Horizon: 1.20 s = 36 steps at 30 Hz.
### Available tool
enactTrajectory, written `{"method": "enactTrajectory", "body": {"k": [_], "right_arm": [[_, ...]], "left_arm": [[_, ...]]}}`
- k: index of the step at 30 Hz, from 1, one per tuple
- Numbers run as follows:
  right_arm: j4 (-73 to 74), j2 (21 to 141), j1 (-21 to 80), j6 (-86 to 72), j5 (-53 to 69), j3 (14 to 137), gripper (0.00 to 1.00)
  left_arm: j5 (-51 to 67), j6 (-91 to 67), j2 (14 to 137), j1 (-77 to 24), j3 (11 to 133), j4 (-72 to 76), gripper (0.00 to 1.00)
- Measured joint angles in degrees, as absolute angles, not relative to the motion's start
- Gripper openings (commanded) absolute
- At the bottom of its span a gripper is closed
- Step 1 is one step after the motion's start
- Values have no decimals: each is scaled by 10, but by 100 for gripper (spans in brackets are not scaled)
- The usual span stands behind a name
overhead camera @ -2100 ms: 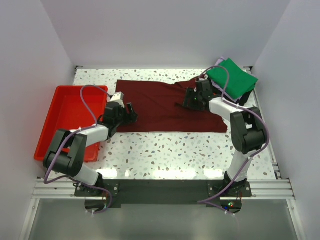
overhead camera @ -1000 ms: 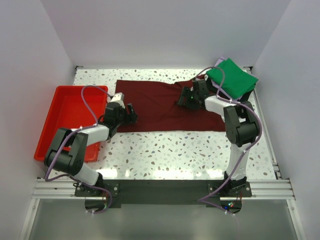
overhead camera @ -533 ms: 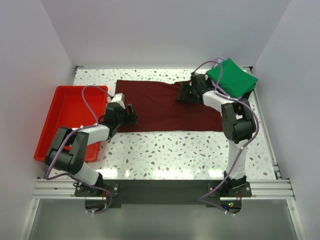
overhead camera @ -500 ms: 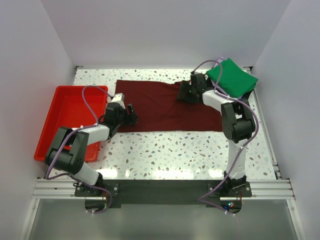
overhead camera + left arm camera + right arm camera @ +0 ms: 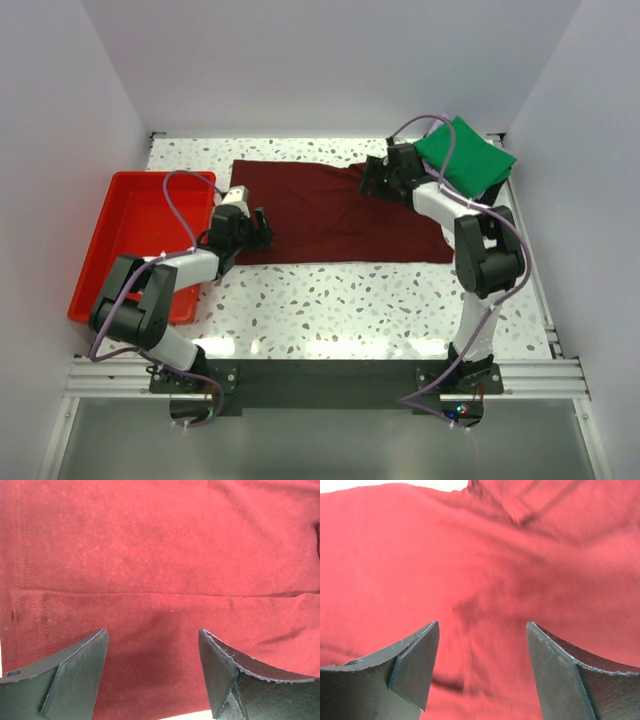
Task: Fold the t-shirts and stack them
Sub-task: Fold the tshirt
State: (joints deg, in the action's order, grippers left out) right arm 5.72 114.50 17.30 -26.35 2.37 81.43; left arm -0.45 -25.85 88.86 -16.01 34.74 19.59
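A large dark maroon t-shirt (image 5: 330, 210) lies spread flat across the back half of the table. It fills the left wrist view (image 5: 165, 555) and the right wrist view (image 5: 485, 555). My left gripper (image 5: 263, 228) is open and empty over the shirt's left edge. My right gripper (image 5: 371, 178) is open and empty over the shirt's far right part, near a wrinkled fold. A folded bright green shirt (image 5: 465, 158) sits at the back right corner on top of darker folded cloth.
A red plastic tray (image 5: 140, 225) stands at the left of the speckled white table (image 5: 350, 300). White walls close in the left, back and right sides.
My right gripper has moved from the shirt's right middle toward the back, up to its far edge. The left arm has stayed in place.
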Motion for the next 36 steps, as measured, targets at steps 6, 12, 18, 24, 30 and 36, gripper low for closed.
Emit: {"method": "enactTrajectory", "body": {"k": [6, 12, 18, 24, 30, 36], "right_arm": [[46, 1009, 173, -259, 18, 683, 74], [25, 947, 173, -265, 10, 564, 74], [25, 946, 173, -272, -1, 499, 74], [16, 934, 173, -296, -11, 470, 73], [-25, 898, 176, -345, -1, 415, 74], [-27, 817, 204, -384, -3, 340, 74]], "left_arm": [[-19, -257, 879, -192, 347, 202, 78], [9, -260, 911, -216, 348, 248, 78], [18, -274, 943, -219, 338, 289, 78], [5, -298, 924, -219, 297, 325, 78], [-23, -329, 875, -223, 246, 331, 78], [-47, -346, 830, -238, 207, 324, 78]]}}
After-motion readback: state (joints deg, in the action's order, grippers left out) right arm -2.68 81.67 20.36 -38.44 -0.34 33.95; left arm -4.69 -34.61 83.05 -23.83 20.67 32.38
